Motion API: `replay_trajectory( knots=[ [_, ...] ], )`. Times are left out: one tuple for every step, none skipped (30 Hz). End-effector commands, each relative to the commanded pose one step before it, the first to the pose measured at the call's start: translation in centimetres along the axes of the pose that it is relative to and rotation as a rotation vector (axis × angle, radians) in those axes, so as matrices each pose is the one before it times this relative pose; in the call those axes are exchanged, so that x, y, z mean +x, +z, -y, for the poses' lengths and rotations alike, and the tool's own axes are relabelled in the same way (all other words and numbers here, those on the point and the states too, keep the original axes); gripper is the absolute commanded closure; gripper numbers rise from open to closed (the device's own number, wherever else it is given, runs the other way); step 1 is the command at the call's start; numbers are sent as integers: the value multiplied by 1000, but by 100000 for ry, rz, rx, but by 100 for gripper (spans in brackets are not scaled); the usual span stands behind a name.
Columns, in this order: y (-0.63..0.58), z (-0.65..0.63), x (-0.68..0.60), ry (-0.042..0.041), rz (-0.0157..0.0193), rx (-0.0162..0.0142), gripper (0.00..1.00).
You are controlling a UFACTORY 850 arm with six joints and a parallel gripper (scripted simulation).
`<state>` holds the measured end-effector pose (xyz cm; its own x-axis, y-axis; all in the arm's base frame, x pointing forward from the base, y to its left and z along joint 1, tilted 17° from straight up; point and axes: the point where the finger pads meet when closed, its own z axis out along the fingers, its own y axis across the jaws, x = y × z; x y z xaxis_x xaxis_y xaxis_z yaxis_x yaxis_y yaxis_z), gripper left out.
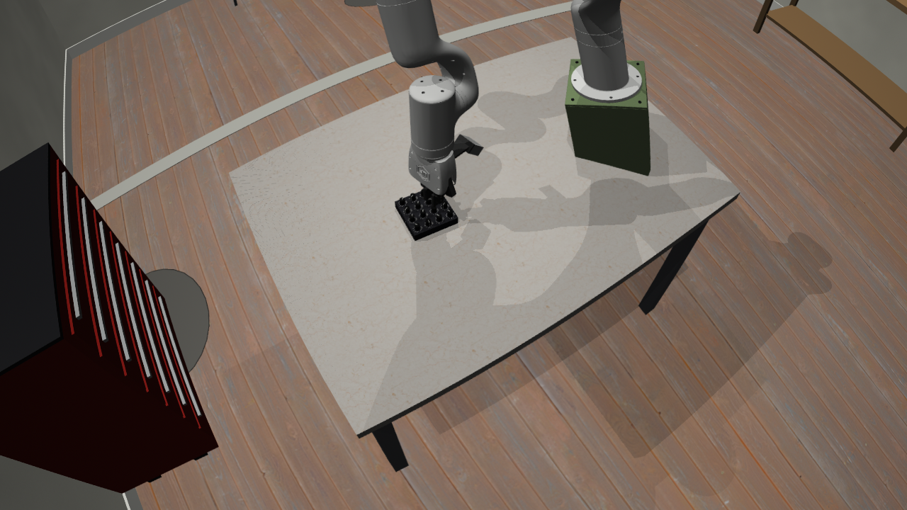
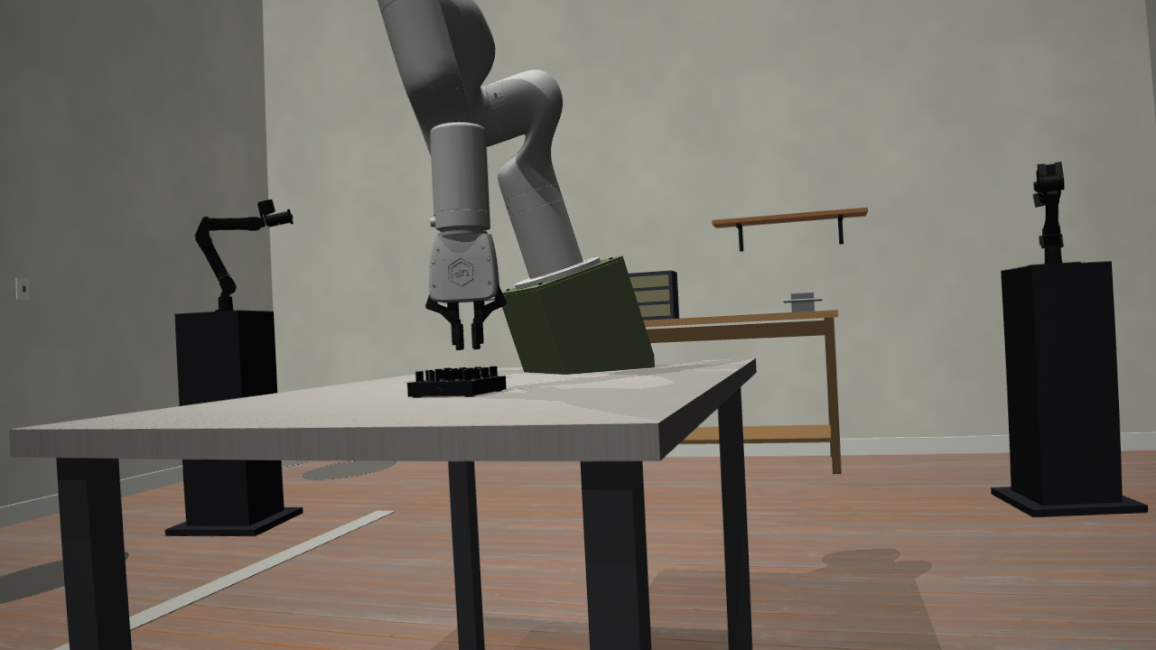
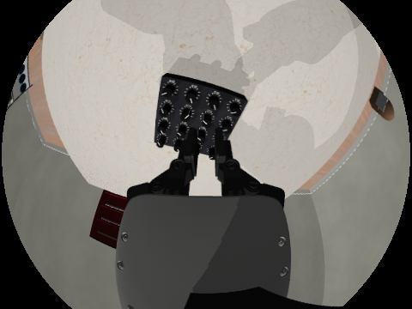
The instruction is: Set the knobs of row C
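The black knob box (image 1: 415, 235) (image 2: 440, 388) (image 3: 206, 85) stands flat on the table, with rows of black knobs on top. In the wrist view, white lines show on several knobs; in the farthest row, the leftmost knob (image 3: 170, 89) has its line toward the lower left and the knob beside it (image 3: 191, 94) has its line toward the bottom of the view. The printed names are too small to read. My gripper (image 2: 468, 348) (image 3: 206, 138) is slightly open and empty. Its fingertips are above the knob tops, with a gap in the exterior view. The fingers hide parts of the nearer rows in the wrist view.
The pale table (image 1: 342, 304) (image 2: 339, 441) carries the green arm base (image 1: 611, 136) (image 2: 578, 323) behind the box. A dark red cabinet (image 1: 76, 406) stands on the floor beyond the table's edge. Two black pedestals (image 2: 226, 356) (image 2: 1058, 379) with small arms stand farther off.
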<state>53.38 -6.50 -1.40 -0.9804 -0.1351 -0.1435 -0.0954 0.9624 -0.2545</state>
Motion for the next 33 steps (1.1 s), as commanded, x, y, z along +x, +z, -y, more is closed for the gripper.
replay_trajectory(
  knots=[
    [-65,12,-81,11,80,22,81],
    [0,0,0,0,0,0,81],
    [0,0,0,0,0,0,81],
    [0,0,0,0,0,0,81],
    [0,0,0,0,0,0,81],
    [0,0,0,-10,0,0,81],
    [0,1,0,-69,0,0,81],
    [-1,2,1,-182,0,0,81],
    [0,0,0,0,0,0,81],
    [0,0,0,0,0,0,81],
    [-2,3,1,-344,0,0,81],
    [-4,5,2,-549,0,0,81],
    [-5,7,3,-792,0,0,81],
    [-7,10,4,-1068,0,0,81],
    [-9,12,5,-1374,0,0,81],
    [-12,15,6,-1703,0,0,81],
    [-14,18,8,-2052,0,0,81],
    [-16,21,10,-2417,1,0,81],
    [-19,24,12,-2794,1,0,81],
    [-21,27,14,-3179,1,0,81],
    [-24,30,17,-3568,1,0,81],
    [-27,32,20,-3957,1,0,81],
    [-24,28,19,-3517,1,0,81],
    [-18,21,15,-2728,1,0,81],
    [-20,23,17,-3011,1,0,81],
    [0,0,0,0,0,0,81],
    [0,0,0,0,0,0,81],
    [-34,38,31,-5113,1,0,81],
    [-37,39,35,-5474,1,0,81],
    [-19,19,19,-2787,1,0,81],
    [-15,15,16,-2290,1,0,81],
    [-19,18,21,-2892,1,0,81],
    [-21,19,23,-3172,1,0,81]
  ],
)
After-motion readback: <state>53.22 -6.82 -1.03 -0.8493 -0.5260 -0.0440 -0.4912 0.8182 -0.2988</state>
